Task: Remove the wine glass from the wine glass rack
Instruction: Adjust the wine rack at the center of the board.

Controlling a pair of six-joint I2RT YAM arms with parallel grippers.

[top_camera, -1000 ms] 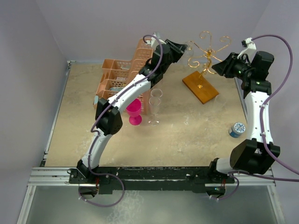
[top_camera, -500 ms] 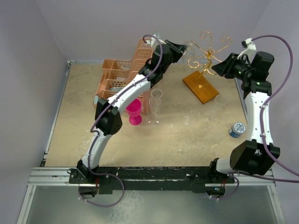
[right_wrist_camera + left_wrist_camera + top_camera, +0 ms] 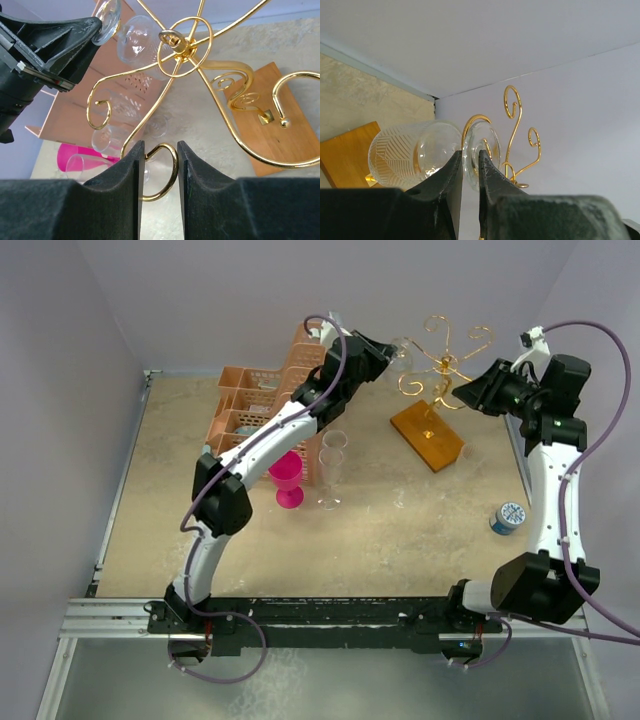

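Since a second ago, your left elbow has swung outward, and the wine glass rack (image 3: 440,360) has shifted a little with its orange base (image 3: 428,435) at a new angle on the counter (image 3: 400,530).

The wine glass (image 3: 410,152) hangs high at the rack's left side, its stem caught in a gold curl. Your left hand (image 3: 469,157) is closed on the rim of the glass's foot. Your right hand (image 3: 159,145) is closing around a lower curl on the other side, apparently to steady the rack.

Treat the glass as light, stiff, thin-walled and easy to crack. It is also smooth, so a pinch on the foot's thin edge could let it swivel or slip. The stem just behind the foot looks like the surer hold, though the curl crowds it.

The glass's long axis is nearly upright. The foot faces your left hand and the patterned bowl's mouth points down toward the counter. You will probably have to draw the stem out through the curl's open side, not straight back.
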